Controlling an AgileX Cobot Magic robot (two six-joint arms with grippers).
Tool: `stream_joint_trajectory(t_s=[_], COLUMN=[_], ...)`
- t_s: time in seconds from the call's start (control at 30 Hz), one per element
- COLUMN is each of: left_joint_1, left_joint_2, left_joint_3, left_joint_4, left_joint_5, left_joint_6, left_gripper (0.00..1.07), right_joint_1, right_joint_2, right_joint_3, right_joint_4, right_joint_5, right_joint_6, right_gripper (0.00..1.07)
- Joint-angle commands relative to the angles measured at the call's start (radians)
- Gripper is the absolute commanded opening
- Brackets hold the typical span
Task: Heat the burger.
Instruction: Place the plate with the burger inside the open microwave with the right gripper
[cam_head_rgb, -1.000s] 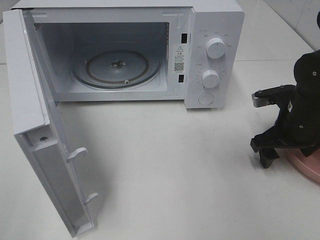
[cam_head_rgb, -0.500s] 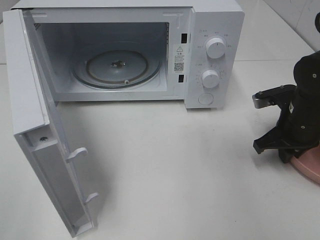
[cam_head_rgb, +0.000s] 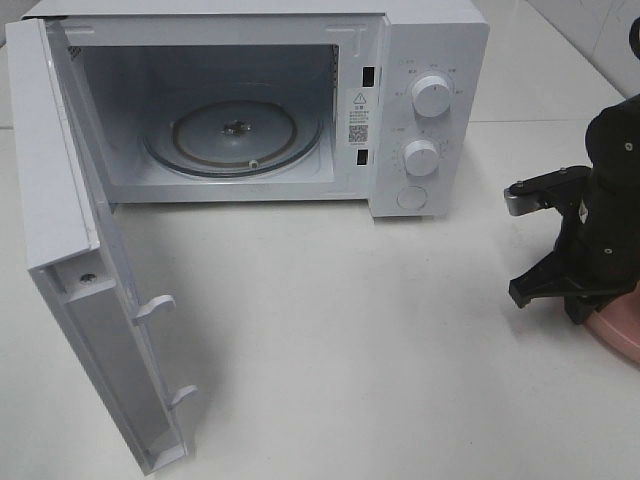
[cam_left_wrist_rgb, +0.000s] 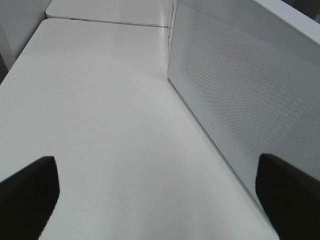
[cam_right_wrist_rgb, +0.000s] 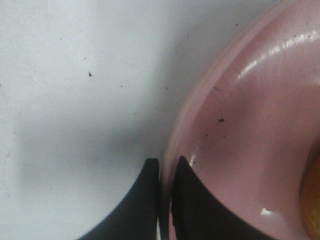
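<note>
Item 1: white boxy countertop microwave oven (cam_head_rgb: 430, 60), set at rear of the white matte tabletop (cam_head_rgb: 350, 330); hinged white door (cam_head_rgb: 60, 200) swung fully open to the left side, clear round glass turntable (cam_head_rgb: 235, 135) bare inside. Item 2: round glossy pink plate (cam_right_wrist_rgb: 240, 125), seen at the far right edge of the exterior view, well apart from the oven. Item 3: small round burger (cam_right_wrist_rgb: 315, 195), not seen in the exterior view, being hidden by the arm or out of frame; an orange-brown sliver at the edge of the right wrist view is prob. its bun, resting on the plate's centre. Item 4: right gripper (cam_right_wrist_rgb: 166, 165), black; jaws pinched nearly together on the plate's rim, one finger inside and one outside. Change noted: a sec. ago these jaws were spread beside the rim; they have since been brought closed onto it. Meaning for task: the plate is judged secured, so lift and carry to the open oven can follow; nothing yet loaded, door yet to be shut. Item 5: left gripper (cam_left_wrist_rgb: 157, 200), jaws spread wide, nothing held, parked near the door's outer face.
</note>
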Motion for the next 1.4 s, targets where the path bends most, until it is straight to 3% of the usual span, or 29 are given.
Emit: stream_joint_trajectory(t_s=[0.03,0.37,0.6,1.13,1.4], left_joint_1=[-0.001,-0.001,-0.001,-0.001,-0.001], left_joint_2=[-0.016,-0.016,-0.016,-0.016,-0.016], left_joint_3=[0.001,0.001,0.001,0.001,0.001], left_joint_4=[0.001,0.001,0.001,0.001,0.001], left_joint_5=[0.002,0.002,0.002,0.002,0.002], left_joint_6=[0.0,0.0,0.0,0.0,0.0], left_gripper=[1.0,1.0,1.0,1.0,1.0], right_joint_1=[0.01,0.106,0.181,0.302,0.417], right_joint_2=[-0.012,-0.018,-0.039,-0.237,-0.335], right_joint_3=[0.005,0.008,0.077,0.196,0.259], right_joint_4=[-0.019,-0.171,-0.275,-0.316,-0.334], right_joint_5=[0.027,0.145,0.167,0.201,0.252], right_joint_6=[0.021,0.186,0.322,0.395,0.438], right_gripper=[0.0,0.0,0.0,0.0,0.0])
